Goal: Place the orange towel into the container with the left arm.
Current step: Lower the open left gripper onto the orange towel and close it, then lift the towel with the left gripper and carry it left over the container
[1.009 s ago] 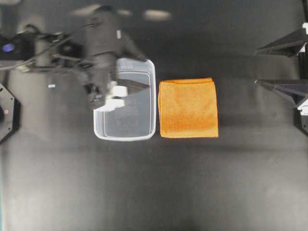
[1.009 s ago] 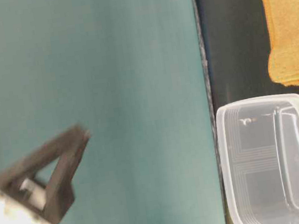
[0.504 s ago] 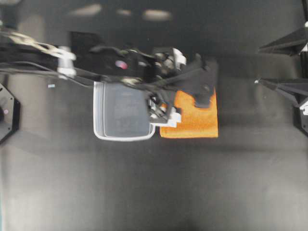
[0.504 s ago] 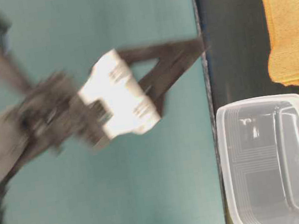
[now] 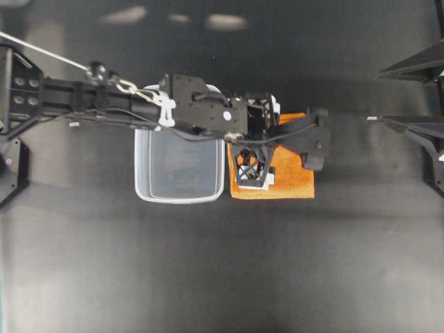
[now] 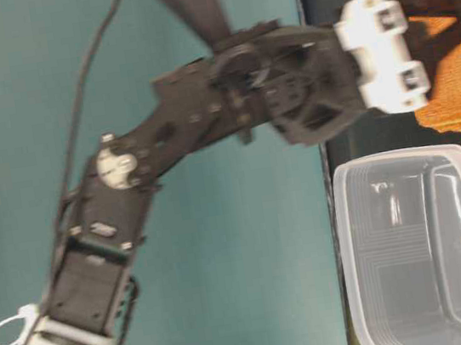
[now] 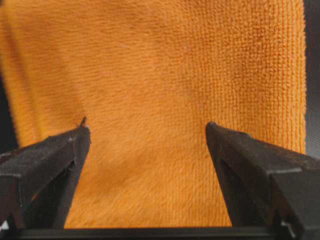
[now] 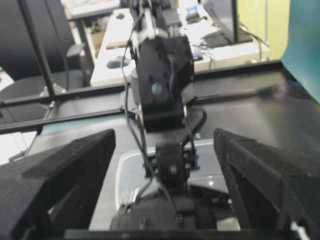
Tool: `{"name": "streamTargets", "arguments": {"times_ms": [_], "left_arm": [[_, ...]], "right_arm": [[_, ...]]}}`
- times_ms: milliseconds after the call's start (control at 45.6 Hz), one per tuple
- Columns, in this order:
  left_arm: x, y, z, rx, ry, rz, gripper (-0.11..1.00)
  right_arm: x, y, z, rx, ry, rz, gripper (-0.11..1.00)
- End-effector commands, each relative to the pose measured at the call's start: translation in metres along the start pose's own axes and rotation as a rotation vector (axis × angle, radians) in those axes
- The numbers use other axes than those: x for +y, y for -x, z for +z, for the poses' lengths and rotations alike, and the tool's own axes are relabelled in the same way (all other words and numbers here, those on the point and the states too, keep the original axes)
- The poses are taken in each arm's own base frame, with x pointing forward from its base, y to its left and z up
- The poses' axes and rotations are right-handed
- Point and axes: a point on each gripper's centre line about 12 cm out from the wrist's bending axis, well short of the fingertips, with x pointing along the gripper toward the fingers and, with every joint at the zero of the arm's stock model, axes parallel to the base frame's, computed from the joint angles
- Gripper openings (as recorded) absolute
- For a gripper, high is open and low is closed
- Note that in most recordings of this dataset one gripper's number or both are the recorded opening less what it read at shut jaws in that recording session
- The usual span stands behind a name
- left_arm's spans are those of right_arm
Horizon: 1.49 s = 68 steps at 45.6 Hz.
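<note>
The orange towel [image 5: 288, 184] lies flat on the black table, just right of the clear container [image 5: 177, 170], which has nothing in it. My left arm reaches from the left across the container's far rim. My left gripper [image 5: 291, 142] points down over the towel. In the left wrist view the left gripper [image 7: 145, 130] is open, its fingertips [image 7: 80, 137] low over the towel [image 7: 150, 75] with nothing held between them. The table-level view shows the towel [image 6: 459, 89] under the left gripper [image 6: 448, 9], beside the container [image 6: 346, 233]. My right gripper [image 5: 372, 96] stands open, well right of the towel.
The left arm's forearm [image 5: 104, 104] crosses above the container's far side. A black mount [image 5: 10, 163] sits at the left edge. A teal backdrop [image 6: 153, 46] stands behind the table. The right gripper [image 8: 164, 135] faces the left arm and the container [image 8: 132, 170].
My left arm swung right from above the container to above the towel and came down onto it, jaws open. The towel, the container and the right arm have not moved.
</note>
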Motion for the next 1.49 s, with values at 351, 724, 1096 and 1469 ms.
{"name": "streamTargets", "arguments": {"times_ms": [351,724,1096,1469], "left_arm": [[-0.016,-0.02,0.0,-0.006,-0.01,-0.01,0.72],[-0.014,0.019,0.018,-0.079,-0.021,0.0,0.06],[0.002,0.189,0.026,-0.225,0.0,0.035,0.06],[0.011,0.224,-0.071,-0.09,0.05,0.04,0.06]], "right_arm": [[0.005,-0.001,0.006,-0.02,-0.029,0.025,0.77],[0.005,0.0,0.007,-0.02,-0.029,0.025,0.76],[0.005,0.002,0.007,-0.017,-0.029,0.025,0.76],[0.005,0.001,0.004,-0.009,-0.029,0.024,0.76]]}}
